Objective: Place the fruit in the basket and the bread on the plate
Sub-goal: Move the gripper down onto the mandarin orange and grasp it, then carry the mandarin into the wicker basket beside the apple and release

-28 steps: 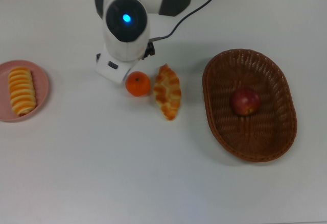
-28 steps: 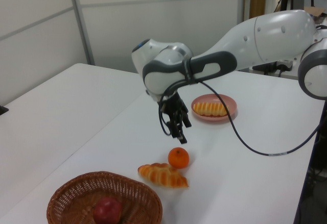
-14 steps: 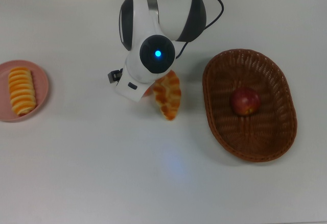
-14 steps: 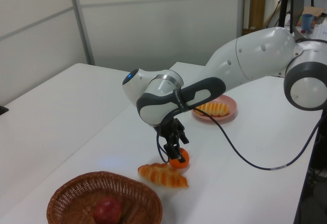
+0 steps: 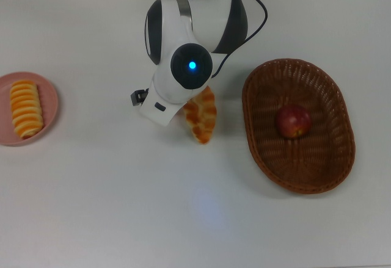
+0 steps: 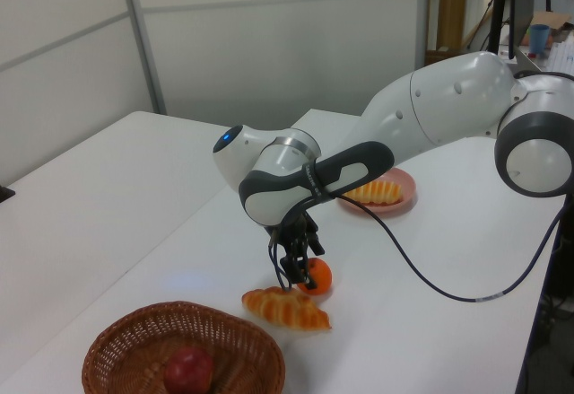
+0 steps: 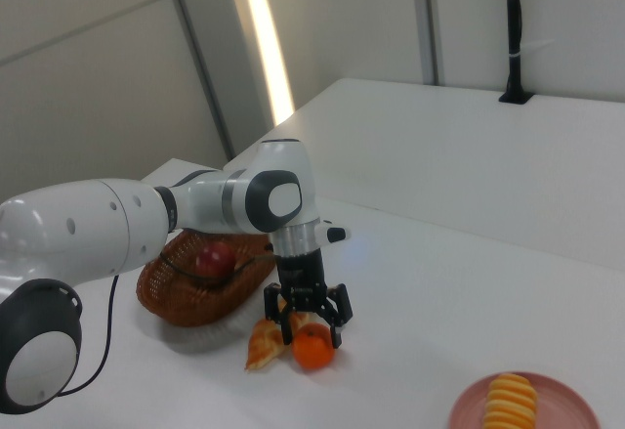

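1. My gripper (image 7: pixel 311 329) is low in the right view's centre, fingers (image 7: pixel 337 323) spread either side of the mandarin (image 7: pixel 312 349), not visibly clamping it.
2. Braided roll (image 5: pixel 201 114) lies just beside it on the table (image 5: pixel 195 207), mid-frame in the top view.
3. Apple (image 5: pixel 293 121) sits in the basket (image 5: pixel 333 94), right of frame.
4. Ribbed roll (image 5: pixel 25 108) is on the pink plate (image 5: pixel 52 100), far left edge.

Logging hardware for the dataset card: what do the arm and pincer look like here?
The arm has glossy white rounded shells with dark grey bands at the joints. A blue light glows on a white joint housing. A black cable loops loosely from the wrist back toward the base. The pincer is black with two short fingers, mounted under a white wrist section.
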